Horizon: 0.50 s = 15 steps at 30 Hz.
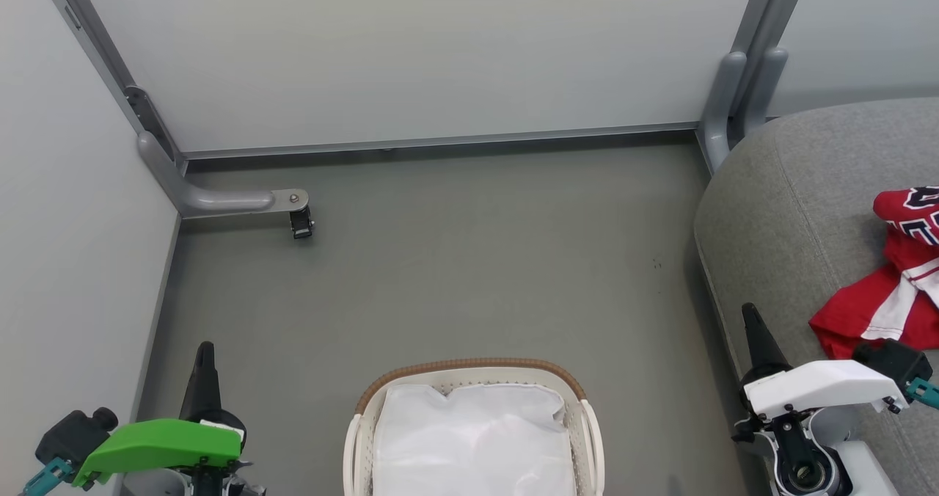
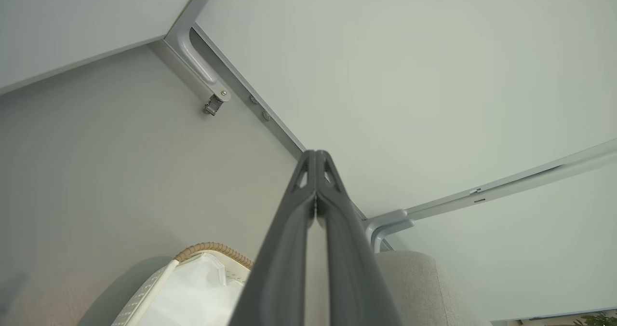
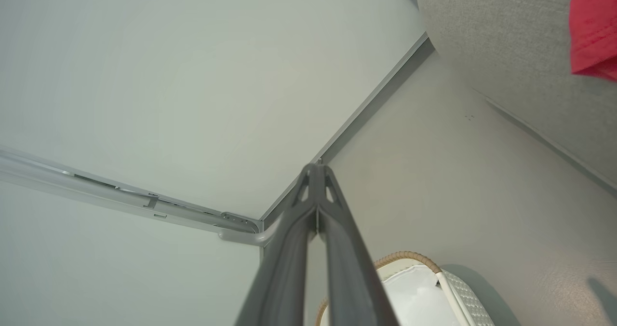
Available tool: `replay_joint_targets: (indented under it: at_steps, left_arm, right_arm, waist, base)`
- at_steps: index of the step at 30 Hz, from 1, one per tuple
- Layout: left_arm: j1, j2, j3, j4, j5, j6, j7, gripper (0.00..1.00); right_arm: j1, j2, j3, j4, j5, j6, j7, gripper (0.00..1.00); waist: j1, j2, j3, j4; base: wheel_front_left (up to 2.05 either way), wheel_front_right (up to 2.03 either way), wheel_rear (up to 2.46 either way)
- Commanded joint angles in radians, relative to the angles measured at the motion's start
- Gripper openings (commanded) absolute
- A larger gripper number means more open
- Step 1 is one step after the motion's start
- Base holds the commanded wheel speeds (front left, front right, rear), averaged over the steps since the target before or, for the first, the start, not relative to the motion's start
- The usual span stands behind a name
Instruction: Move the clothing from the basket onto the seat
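The clothing (image 1: 891,290) is lying on the seat (image 1: 792,202), just to the right of the right pincer (image 1: 749,312), which is hanging clenched and empty. The left pincer (image 1: 205,349) is sitting clenched and empty, left of the basket (image 1: 469,368), well apart from the clothing.

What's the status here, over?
Both shut, empty: left gripper, right gripper. Red clothing lies on the seat. The basket, where visible, holds white lining. Nothing in the way.

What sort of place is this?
Likely a staged test cell, not a home: pale partition panels on grey castor feet, a grey sofa seat holding red clothing, a lined laundry basket on the floor.
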Motion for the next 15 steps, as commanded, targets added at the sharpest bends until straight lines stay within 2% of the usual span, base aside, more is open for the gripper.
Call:
replay_joint_targets:
  at_steps: [1, 15]
  left_arm:
    - [-0.021, 0.006, 0.005, -0.018, -0.032, -0.002, 0.006, 0.0]
    - [-0.024, 0.007, 0.013, -0.041, -0.178, -0.002, 0.045, 0.0]
  right_arm:
    - [0.0, -0.006, -0.007, -0.017, 0.03, -0.001, 0.008, 0.0]
    - [0.015, -0.007, -0.025, -0.044, 0.173, -0.001, 0.046, 0.0]
  waist:
    - [0.0, 0.0, 0.0, -0.001]
    - [0.0, 0.0, -0.005, -0.006]
  base:
    - [0.0, 0.0, 0.0]
    - [0.0, 0.0, 0.0]
